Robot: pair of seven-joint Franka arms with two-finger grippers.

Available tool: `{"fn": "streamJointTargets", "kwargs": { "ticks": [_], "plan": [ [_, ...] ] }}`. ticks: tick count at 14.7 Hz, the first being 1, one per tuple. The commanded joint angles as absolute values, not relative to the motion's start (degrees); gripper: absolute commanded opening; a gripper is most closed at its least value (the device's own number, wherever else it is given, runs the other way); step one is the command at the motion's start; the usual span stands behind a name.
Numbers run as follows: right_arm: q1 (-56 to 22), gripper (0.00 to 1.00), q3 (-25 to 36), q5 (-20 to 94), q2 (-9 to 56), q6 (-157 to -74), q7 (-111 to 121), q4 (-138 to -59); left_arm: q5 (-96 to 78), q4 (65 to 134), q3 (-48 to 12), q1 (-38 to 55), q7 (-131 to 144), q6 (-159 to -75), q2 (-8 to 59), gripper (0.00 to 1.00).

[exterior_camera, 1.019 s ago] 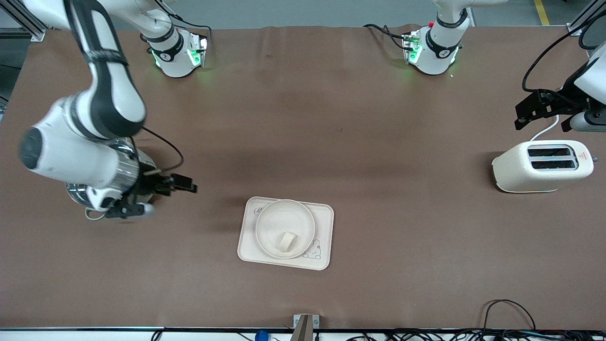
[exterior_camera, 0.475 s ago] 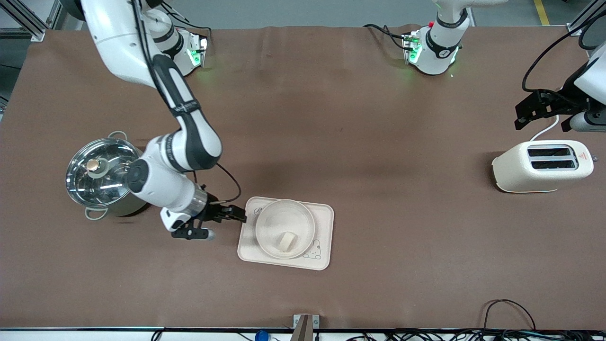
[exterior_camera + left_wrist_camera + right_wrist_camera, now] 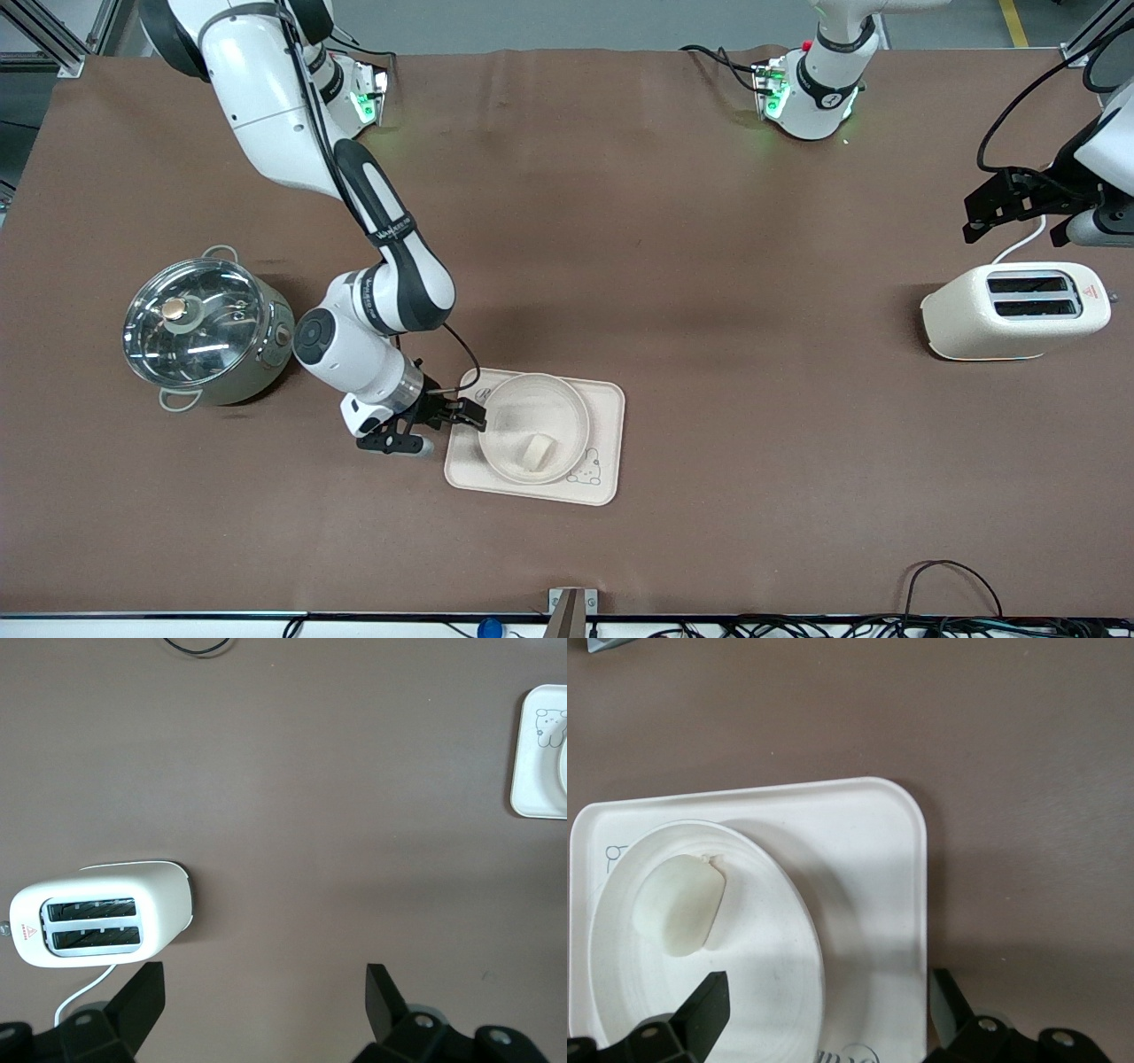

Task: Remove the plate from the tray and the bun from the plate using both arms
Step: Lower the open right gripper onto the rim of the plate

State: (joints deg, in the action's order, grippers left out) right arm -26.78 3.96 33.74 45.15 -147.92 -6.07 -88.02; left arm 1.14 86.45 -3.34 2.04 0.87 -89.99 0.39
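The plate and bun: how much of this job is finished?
Nothing yet: the bun lies on the plate, which sits on the tray. In hand: the right gripper, jaws open, is at the plate's rim. The left gripper waits open above the toaster. Both removals remain.

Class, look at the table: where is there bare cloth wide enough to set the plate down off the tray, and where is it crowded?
Free: the wide stretch between the tray and the toaster, and the strip nearer the front camera than the tray. Crowded: between the pot and the tray, where the right gripper, jaws open, sits at the plate rim. The left gripper waits above the toaster.
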Motion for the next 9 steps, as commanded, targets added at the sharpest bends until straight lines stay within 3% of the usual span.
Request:
{"fn": "streamJointTargets", "kwargs": {
  "ticks": [1, 9],
  "plan": [
    [-26.63, 0.99, 3.34, 35.24, 47.19, -149.06, -6.33, -86.05, 1.58, 85.96, -3.52, 1.85, 0.18, -89.21, 0.26, 1.00],
    [-26.72, 0.58, 2.90, 36.91, 49.39, -149.50, -6.33, -84.38, 1.50, 85.96, -3.52, 1.85, 0.26, -89.21, 0.26, 1.00]
  ]
}}
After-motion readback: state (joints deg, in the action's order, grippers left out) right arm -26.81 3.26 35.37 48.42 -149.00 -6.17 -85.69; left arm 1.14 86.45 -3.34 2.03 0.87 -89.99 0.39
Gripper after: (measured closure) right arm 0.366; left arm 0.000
